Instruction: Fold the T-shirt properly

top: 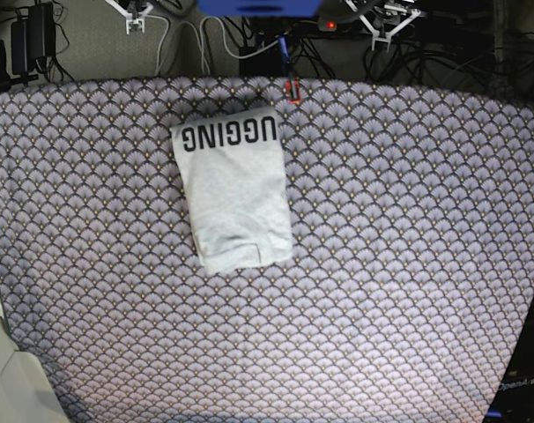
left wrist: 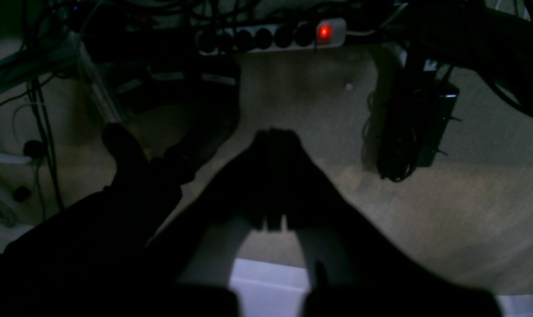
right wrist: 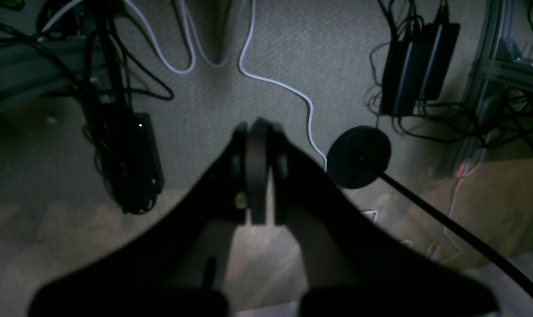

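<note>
T-shirt lies folded, black letters "UGGING" upside down

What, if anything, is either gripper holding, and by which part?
Nothing is held. The left gripper and right gripper are both shut and empty, hanging over the floor. The folded T-shirt lies alone on the patterned cloth.

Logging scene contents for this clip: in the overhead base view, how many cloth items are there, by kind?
Folded light heather-grey cotton T-shirt with black block lettering: 1
Purple-grey fan-scale patterned cloth covering the table: 1
Total: 2
</note>
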Tool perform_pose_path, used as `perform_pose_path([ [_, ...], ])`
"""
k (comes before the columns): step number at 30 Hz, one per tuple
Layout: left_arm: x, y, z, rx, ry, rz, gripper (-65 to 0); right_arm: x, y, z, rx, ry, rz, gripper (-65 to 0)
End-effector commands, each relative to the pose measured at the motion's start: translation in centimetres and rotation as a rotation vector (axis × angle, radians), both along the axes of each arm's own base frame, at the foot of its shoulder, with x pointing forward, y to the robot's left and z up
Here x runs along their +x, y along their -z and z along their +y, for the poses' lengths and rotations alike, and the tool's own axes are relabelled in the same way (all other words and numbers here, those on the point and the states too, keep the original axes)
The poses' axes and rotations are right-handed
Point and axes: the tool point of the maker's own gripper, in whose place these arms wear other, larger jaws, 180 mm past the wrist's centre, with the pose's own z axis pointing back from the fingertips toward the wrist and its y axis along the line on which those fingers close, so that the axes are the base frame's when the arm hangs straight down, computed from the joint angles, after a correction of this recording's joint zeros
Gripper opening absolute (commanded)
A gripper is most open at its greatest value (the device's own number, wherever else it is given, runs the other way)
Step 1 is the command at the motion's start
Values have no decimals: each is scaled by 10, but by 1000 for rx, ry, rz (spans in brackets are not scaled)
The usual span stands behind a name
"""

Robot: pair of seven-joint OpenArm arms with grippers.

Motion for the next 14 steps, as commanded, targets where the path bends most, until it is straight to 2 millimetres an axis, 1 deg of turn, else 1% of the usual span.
perform_pose_path([
  [1, 1, -1, 3, 6, -1, -3, -646, -4, -1, -3, -8, 0, -5, -650],
  [14, 1, 0, 2, 4, -1, -3, -646, 0, -1, -2, -5, -6, -9, -650],
])
